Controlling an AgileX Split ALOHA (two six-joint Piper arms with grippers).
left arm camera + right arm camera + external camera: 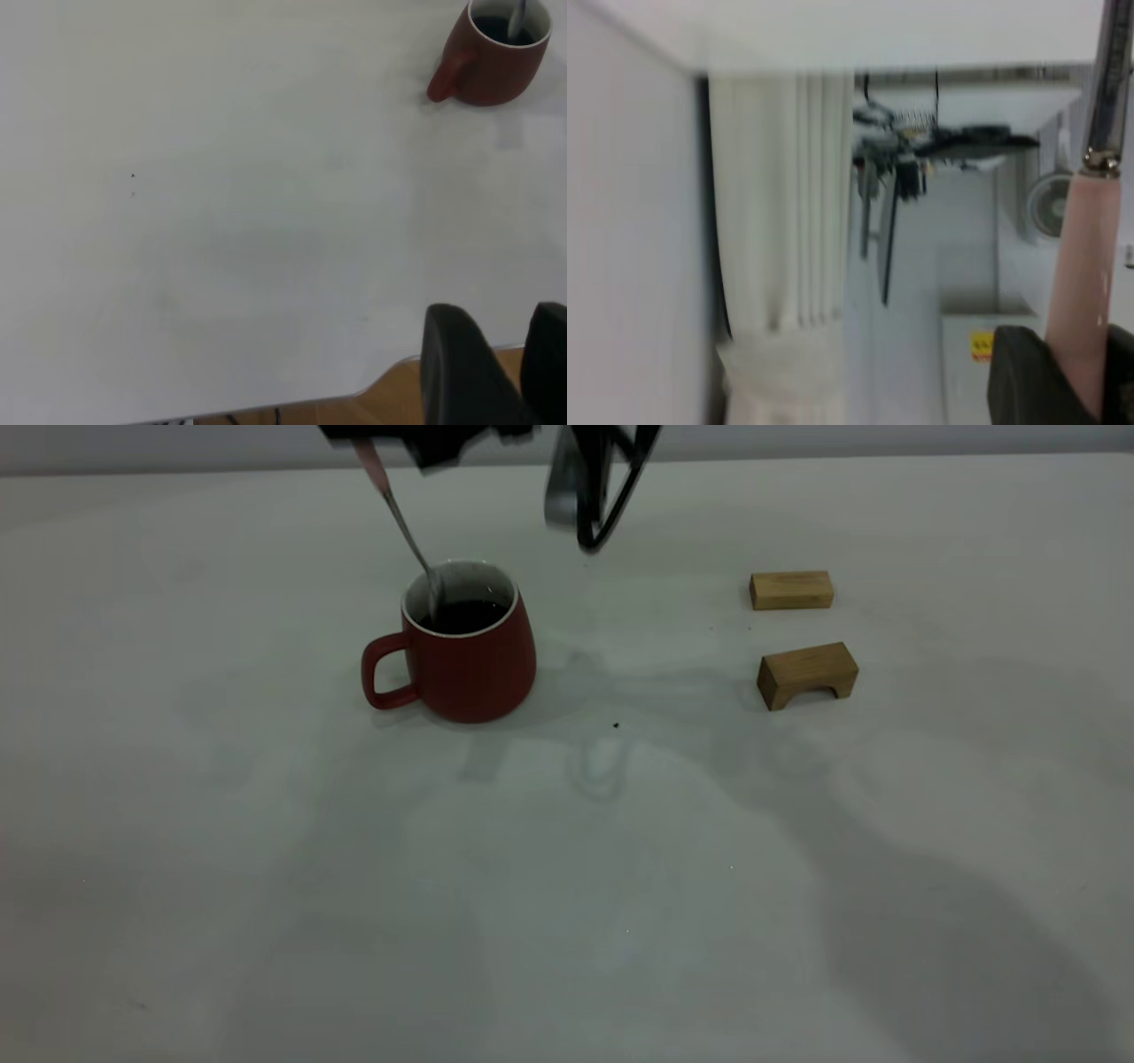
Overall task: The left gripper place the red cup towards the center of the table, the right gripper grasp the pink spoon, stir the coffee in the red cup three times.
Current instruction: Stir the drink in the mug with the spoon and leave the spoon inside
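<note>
While my right hand (pixel 1063 376) pinches the pink handle of the spoon (pixel 400 521) between its two dark fingers (pixel 1023 372), I can see in the exterior view only its black underside at the top edge of the frame, above and a little behind the cup (pixel 461 651). From that grip the spoon slants down toward the cup, its grey metal neck crossing the white rim and its bowl dipping into the coffee (pixel 462 615), on the side of the cup nearer the handle. The dark red cup stands upright on the worktop (pixel 567 868), left of centre, its loop handle pointing to the left of that view. A dark cable loop and a grey part of the arm hang just beside the cup on the right. Well apart to the right lie two small wooden blocks, a flat one (pixel 791 590) farther back and an arched one (pixel 807 674) in front of it. My left hand (pixel 500 367) hovers over the near edge of the worktop, far from the cup; its two dark fingers stand slightly apart with nothing between them, and its wrist view shows the cup in the distance with the spoon's neck in it.
</note>
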